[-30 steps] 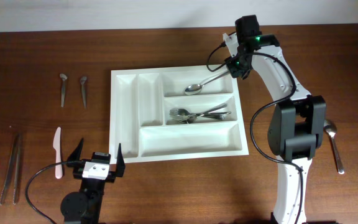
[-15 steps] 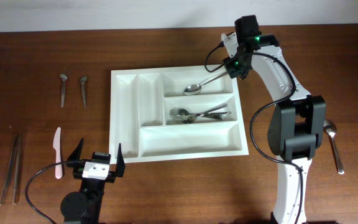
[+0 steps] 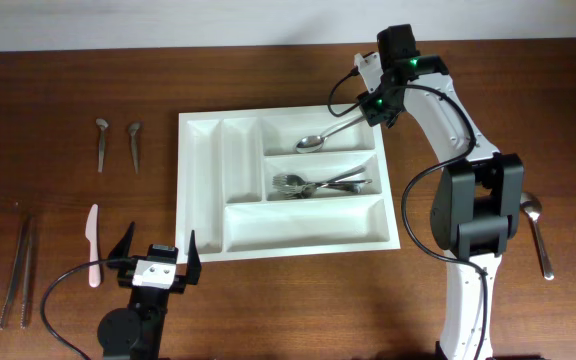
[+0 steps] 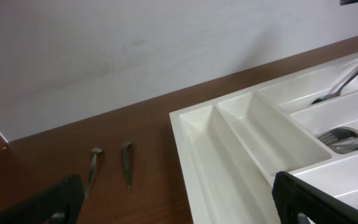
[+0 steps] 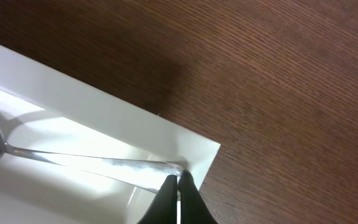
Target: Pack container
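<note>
Your right gripper (image 5: 178, 180) is clamped tight on the handle tip of the spoon (image 5: 73, 156), which runs away leftward from it along the container's (image 5: 104, 109) top slot, bowl end farthest.

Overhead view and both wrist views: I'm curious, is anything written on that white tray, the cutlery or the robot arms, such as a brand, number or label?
None: no word, number or sign can be read in any view.
The container, the spoon and the forks show plain surfaces.
The right arm shows only a green light; any finer marking is too small to tell.
</note>
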Controlling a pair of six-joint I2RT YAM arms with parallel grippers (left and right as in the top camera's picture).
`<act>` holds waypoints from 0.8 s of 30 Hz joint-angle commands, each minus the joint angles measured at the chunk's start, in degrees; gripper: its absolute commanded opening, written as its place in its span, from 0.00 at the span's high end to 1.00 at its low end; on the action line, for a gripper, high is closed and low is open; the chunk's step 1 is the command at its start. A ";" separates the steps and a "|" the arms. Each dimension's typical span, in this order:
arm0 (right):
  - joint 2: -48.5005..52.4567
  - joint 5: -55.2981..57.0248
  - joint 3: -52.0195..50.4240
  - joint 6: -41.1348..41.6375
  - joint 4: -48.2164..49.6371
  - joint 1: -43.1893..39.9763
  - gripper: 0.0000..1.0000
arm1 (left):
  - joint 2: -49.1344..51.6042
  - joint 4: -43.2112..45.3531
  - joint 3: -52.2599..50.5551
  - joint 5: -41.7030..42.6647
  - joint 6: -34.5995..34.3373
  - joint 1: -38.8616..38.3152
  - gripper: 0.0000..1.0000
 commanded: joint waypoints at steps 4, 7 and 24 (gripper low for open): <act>0.26 -3.78 1.03 0.20 -0.04 0.57 0.96 | -0.33 -0.17 -0.35 -0.20 0.46 0.33 0.01; 0.26 -3.82 1.01 0.33 -0.07 0.59 0.96 | -0.33 -0.17 -0.35 -0.20 0.48 0.33 0.01; 0.68 3.76 1.01 0.24 1.14 0.50 0.96 | -0.33 -0.17 -0.35 -0.20 0.48 0.33 0.01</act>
